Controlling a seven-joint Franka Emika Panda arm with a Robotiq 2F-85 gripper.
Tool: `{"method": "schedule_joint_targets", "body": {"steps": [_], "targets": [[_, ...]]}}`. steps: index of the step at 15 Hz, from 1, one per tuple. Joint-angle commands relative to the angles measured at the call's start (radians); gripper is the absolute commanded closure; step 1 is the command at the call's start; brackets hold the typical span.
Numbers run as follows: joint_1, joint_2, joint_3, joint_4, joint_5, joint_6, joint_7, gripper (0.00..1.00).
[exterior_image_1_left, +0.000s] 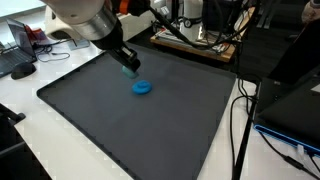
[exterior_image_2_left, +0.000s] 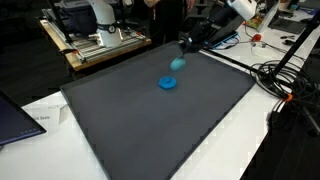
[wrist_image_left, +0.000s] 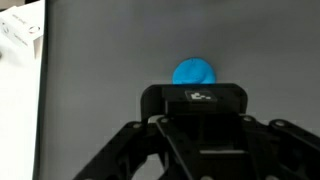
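gripper (exterior_image_1_left: 126, 64): narrow, clamped on the teal piece; hangs well above the mat, angled in from the arm; seen too at (exterior_image_2_left: 180, 58).
teal piece (exterior_image_1_left: 129, 70): pinched at the gripper tips, lifted clear of the mat, just beside and above the blue disc; also at (exterior_image_2_left: 178, 65). Small rounded lump, pale teal, matte; soft or hard, cannot tell.
blue disc (exterior_image_1_left: 142, 87): flat on the mat near its middle, apart from the teal piece, untouched; also at (exterior_image_2_left: 168, 83). Low round puck, saturated blue, smooth, plastic-looking.
blue round shape (wrist_image_left: 194, 72): peeks over the black gripper body in the wrist view; disc or held piece, cannot tell.
mat (exterior_image_1_left: 90, 120): dark grey rectangular sheet, dull, faintly grainy, with a thin raised border; probably laid as a plain non-slip work surface.
bench (exterior_image_1_left: 20, 115): white, smooth, hard; carries the mat.
cables (exterior_image_2_left: 285, 85): black, looped on the bench just off the mat edge, well apart from the gripper.
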Motion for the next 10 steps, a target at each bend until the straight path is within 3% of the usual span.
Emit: {"method": "schedule_joint_targets", "body": {"steps": [1, 10], "targets": [[-0.039, 0.023, 0.031, 0.068, 0.064, -0.025, -0.016, 0.78], [-0.107, 0.037, 0.058, 0.101, 0.121, 0.034, -0.019, 0.78]]}}
